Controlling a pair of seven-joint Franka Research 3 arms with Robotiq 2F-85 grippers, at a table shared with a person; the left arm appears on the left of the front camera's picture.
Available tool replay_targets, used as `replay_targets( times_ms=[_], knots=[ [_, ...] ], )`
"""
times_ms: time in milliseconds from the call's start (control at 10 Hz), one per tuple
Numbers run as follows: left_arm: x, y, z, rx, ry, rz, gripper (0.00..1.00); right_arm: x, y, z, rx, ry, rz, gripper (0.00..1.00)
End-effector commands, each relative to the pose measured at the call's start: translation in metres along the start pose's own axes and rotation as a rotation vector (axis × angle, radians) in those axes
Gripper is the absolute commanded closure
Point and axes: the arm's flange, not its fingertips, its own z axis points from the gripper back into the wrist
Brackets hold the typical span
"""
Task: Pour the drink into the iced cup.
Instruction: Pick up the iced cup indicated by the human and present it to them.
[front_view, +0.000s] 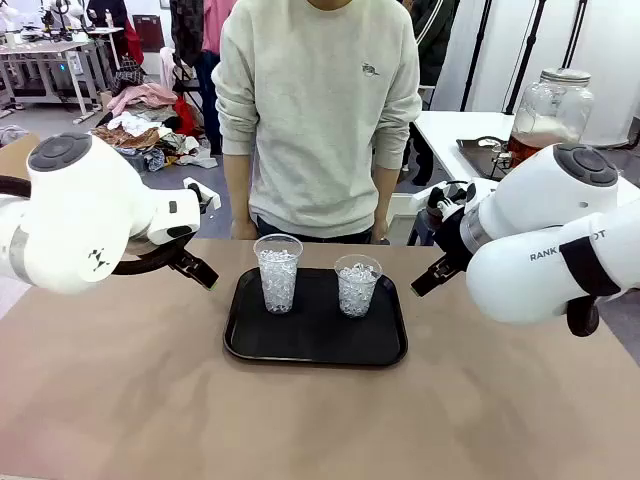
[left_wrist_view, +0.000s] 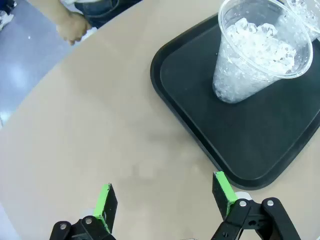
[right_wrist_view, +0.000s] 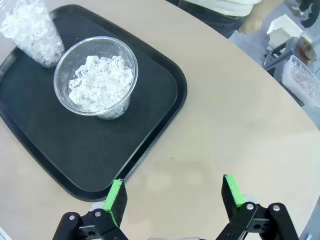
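Two clear plastic cups of ice stand on a black tray (front_view: 245, 335) at mid-table: a taller left cup (front_view: 278, 272) and a shorter right cup (front_view: 357, 284). The drink (front_view: 522, 150) shows amber-brown low in a large glass jar (front_view: 552, 108) on a side table at back right. My left gripper (front_view: 203, 270) hovers left of the tray, open and holding nothing; its wrist view has the gripper (left_wrist_view: 165, 197) over bare table near the tray corner (left_wrist_view: 200, 90) and a cup (left_wrist_view: 257, 55). My right gripper (front_view: 430, 275) hovers open right of the tray; its wrist view puts the gripper (right_wrist_view: 175, 195) by the shorter cup (right_wrist_view: 97, 75).
A person (front_view: 320, 120) stands at the far edge behind the tray, hands down at the sides (left_wrist_view: 70, 27). A clear bin of ice (right_wrist_view: 302, 80) sits beyond the table's right edge. Bare tabletop surrounds the tray on all sides.
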Motion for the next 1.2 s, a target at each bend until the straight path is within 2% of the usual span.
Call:
replay_targets(
  times_ms=[0,800,1100],
  knots=[
    [0.0,0.0,0.0,0.0,0.0,0.0,0.0,0.0,0.0,0.0,0.0,0.0,0.0,0.0],
    [0.0,0.0,0.0,0.0,0.0,0.0,0.0,0.0,0.0,0.0,0.0,0.0,0.0,0.0],
    [0.014,0.014,0.027,-0.067,-0.01,0.064,0.0,0.015,-0.014,0.018,0.136,0.034,-0.11,0.0]
  ],
)
